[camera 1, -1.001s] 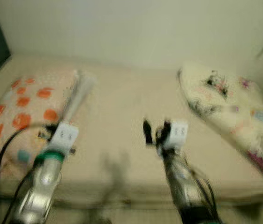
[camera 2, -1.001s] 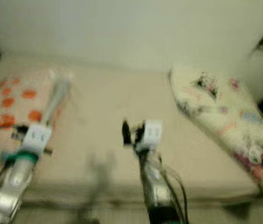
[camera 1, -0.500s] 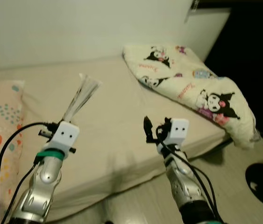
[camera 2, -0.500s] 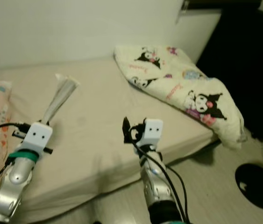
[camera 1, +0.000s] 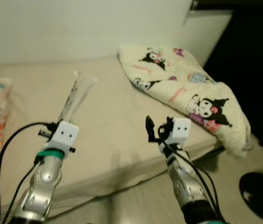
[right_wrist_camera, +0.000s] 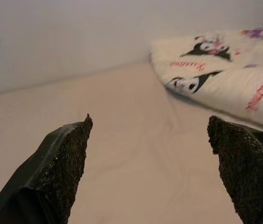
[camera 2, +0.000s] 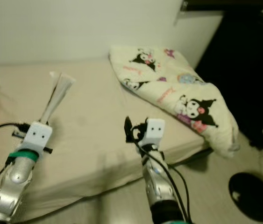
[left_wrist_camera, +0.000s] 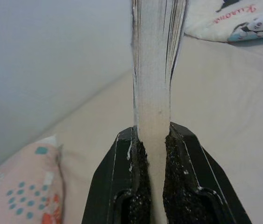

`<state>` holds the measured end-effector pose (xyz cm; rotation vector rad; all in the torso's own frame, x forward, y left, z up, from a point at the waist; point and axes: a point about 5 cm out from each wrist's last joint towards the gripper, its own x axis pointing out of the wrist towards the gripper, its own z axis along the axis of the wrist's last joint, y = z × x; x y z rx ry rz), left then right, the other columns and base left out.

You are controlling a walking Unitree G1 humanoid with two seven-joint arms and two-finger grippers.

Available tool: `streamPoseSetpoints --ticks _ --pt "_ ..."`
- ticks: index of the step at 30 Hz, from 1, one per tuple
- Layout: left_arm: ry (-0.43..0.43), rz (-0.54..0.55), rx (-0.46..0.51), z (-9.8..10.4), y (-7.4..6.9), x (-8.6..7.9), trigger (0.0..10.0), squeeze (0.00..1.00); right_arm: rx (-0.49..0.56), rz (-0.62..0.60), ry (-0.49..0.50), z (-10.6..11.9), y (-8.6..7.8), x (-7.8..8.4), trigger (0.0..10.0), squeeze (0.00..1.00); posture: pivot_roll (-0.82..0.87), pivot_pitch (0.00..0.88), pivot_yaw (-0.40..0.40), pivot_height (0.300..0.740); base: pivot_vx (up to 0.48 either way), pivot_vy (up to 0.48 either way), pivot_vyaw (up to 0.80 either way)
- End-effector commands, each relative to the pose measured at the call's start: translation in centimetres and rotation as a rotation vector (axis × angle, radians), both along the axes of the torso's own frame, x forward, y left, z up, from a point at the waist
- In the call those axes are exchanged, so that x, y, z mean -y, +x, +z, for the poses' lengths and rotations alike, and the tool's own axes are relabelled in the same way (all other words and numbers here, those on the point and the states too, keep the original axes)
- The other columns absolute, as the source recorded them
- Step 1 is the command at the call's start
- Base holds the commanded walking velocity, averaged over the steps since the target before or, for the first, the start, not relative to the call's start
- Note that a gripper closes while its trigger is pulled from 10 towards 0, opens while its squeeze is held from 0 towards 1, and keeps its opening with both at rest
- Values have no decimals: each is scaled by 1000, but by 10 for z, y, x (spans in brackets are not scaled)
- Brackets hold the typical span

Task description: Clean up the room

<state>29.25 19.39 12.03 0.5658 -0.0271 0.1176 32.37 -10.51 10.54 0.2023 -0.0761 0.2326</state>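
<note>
Black rubbery fingers [left_wrist_camera: 122, 186] up close: the left gripper [left_wrist_camera: 152, 140] is clamped tight on a thin book [left_wrist_camera: 157, 70], page edges facing the wrist camera, the spine end buried between the pads. In the head views that book [camera 1: 77, 95] sticks up and forward from the left gripper [camera 1: 63, 122], held above the beige mattress [camera 1: 108, 121]. The right gripper [camera 1: 151, 130] hangs over the mattress's near edge, and its wrist camera shows the two fingers [right_wrist_camera: 61, 163] spread wide apart, nothing between them, touching nothing. Beyond them lies a cream blanket [right_wrist_camera: 224, 70] printed with black-and-white cartoon figures; red script runs across it, too blurred to read. The left wrist view catches red lettering on the blanket [left_wrist_camera: 234, 18] too, roughly "Kuromi", though I can't be sure. A pink pillow [left_wrist_camera: 24, 186] with teal and orange dots sits at the mattress's left end. Farthest back, the pale wall [camera 1: 84, 28].
</note>
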Motion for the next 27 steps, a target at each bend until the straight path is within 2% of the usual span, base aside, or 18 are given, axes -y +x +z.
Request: streamPoseSetpoints --ticks 1,9,16,20,27 --pt "-2 -1 23 3 0 3 10000 0 -14 37 -3 -4 -4 -4 10000 0 150 29 -21 740 0 0 0" --pt "-16 8 24 3 -1 2 10000 0 -21 53 0 -6 -6 -8 10000 0 158 30 -23 740 0 0 0" --pt "-10 -8 20 4 -2 1 10000 0 -60 2 28 -12 -3 0 10000 0 163 32 -11 740 0 0 0" --pt "-9 -107 -38 -2 -1 13 10000 0 -108 -52 39 -24 -5 10 10000 0 168 37 17 740 0 0 0" --pt "11 -232 -102 -8 -1 25 10000 0 -143 -99 27 -35 -7 15 10000 0 169 39 63 740 0 0 0"
